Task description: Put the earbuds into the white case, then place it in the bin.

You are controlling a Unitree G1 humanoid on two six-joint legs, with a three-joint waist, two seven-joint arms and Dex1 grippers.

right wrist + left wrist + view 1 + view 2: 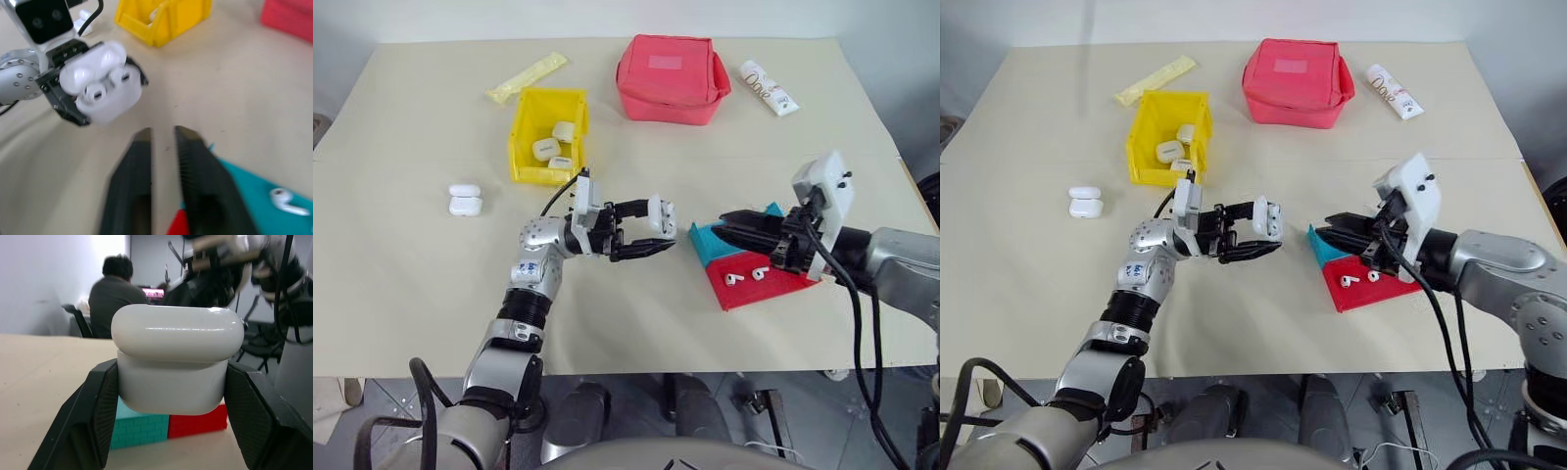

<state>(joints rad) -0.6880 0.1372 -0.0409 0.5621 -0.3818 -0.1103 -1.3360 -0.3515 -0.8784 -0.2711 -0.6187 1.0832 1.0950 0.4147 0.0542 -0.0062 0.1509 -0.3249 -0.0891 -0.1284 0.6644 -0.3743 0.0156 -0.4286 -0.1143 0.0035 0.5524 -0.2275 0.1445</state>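
Our left pincer (pixel 656 233) grips the case (pixel 661 215), lid open, above the worktop (pixel 411 294). Keep it steady, mouth toward the right pincer (pixel 161 134), which is nearly shut w/ nothing in it. Earbuds (pixel 746 277) lie on the red tray (pixel 754 292). Bin (pixel 524 122), far left, already holds cases; pouch (pixel 671 78) behind; path clear.

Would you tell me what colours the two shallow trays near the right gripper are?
One tray is teal, the other tray red; the left eye view shows them best.
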